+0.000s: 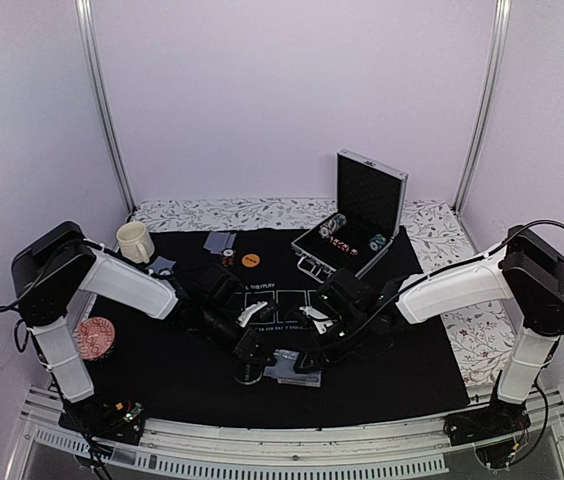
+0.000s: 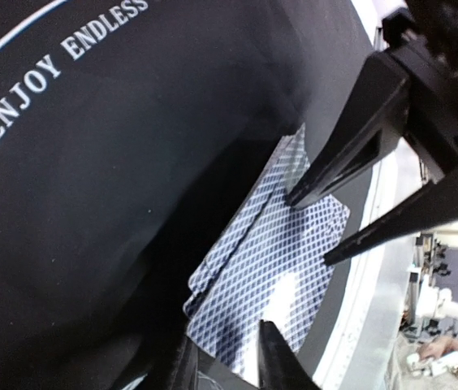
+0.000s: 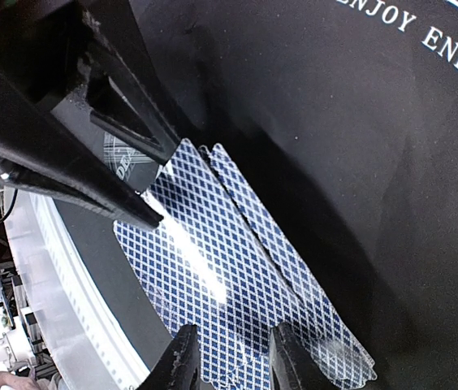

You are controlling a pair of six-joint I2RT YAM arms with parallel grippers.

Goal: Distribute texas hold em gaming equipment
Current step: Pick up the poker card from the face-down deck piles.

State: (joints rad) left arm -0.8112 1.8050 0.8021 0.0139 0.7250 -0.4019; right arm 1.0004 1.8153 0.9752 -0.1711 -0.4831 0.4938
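Two grey-blue-backed playing cards [image 1: 292, 366] lie overlapping and face down near the front edge of the black mat [image 1: 162, 385]. The same cards [image 2: 282, 252] show in the left wrist view, and the cards [image 3: 237, 276] again in the right wrist view. My right gripper [image 1: 310, 354] [image 3: 233, 361] hovers over their near end, part open, with nothing gripped. My left gripper [image 1: 250, 360] [image 2: 225, 366] faces it from the cards' other end. It is part open beside a black-and-white disc [image 3: 122, 156] [image 1: 250, 376] lettered "DE". Each wrist view shows the other gripper: the left gripper [image 3: 162, 187] and the right gripper [image 2: 312, 230].
The open silver case [image 1: 357, 215] with striped chips [image 1: 334, 226] stands at the back right. A cream mug [image 1: 134, 241], more cards [image 1: 220, 241], a chip [image 1: 228, 255] and an orange disc [image 1: 250, 259] sit at the back. A reddish round plate [image 1: 93, 337] lies left.
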